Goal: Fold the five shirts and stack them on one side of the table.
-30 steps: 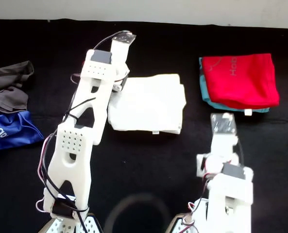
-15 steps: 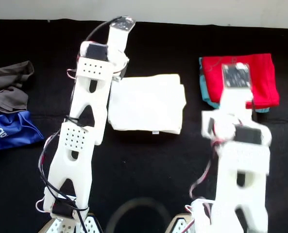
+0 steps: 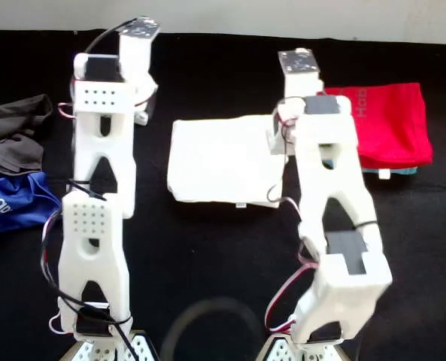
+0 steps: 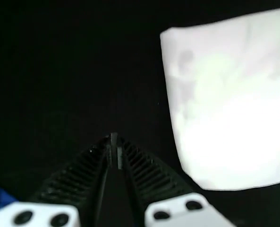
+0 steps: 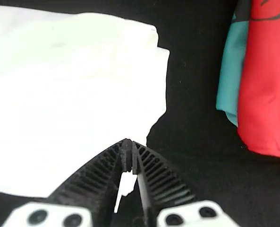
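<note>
2 of the 5 shirts are judged done: the red shirt [image 3: 392, 124] is folded and laid on the folded teal shirt [image 5: 227, 80], just to the outer side of the right pincer [image 5: 129, 153]. That pincer is clenched, with nothing seen between its tips, and is held over the edge of the white shirt [image 3: 223, 162] nearest the stack. The white shirt is folded but not yet stacked. The left pincer [image 4: 114, 144] is also clenched and empty, with the white shirt near on its inner side. The grey shirt [image 3: 12, 135] and blue shirt [image 3: 16, 199] are left crumpled, touching each other on its outer side. The table [image 3: 223, 263] is covered in black cloth; a pale wall [image 3: 283, 15] is seen behind.
</note>
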Robot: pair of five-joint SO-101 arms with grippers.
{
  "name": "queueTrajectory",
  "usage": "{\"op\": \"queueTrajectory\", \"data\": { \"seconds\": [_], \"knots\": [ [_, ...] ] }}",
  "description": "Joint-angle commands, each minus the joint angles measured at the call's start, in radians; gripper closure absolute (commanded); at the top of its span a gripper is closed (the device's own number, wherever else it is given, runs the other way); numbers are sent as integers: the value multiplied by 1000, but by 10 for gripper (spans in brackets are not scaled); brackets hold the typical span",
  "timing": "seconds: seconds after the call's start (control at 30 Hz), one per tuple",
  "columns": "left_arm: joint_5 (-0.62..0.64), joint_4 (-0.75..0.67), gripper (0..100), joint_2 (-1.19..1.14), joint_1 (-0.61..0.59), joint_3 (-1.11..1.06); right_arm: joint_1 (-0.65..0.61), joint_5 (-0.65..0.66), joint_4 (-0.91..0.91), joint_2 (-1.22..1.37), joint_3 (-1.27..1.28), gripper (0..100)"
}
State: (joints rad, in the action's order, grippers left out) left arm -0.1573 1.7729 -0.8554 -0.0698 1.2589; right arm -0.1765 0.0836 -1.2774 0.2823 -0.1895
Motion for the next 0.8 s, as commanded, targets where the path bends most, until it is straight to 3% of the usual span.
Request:
{"op": "queueTrajectory", "data": {
  "seconds": [0.0,0.2,0.5,0.7,0.77],
  "knots": [
    [40,3,991,237,-4,-300,-13,-6,-8,120,-108,989],
    [58,-49,991,472,-2,-648,8,-5,-10,228,-122,989],
    [63,-219,991,598,-4,-943,5,-6,-81,21,-185,980],
    [64,-255,991,605,-5,-992,-87,-6,-111,71,-188,695],
    [64,-252,991,605,-8,-992,-130,-8,-105,107,-188,670]
  ]
}}
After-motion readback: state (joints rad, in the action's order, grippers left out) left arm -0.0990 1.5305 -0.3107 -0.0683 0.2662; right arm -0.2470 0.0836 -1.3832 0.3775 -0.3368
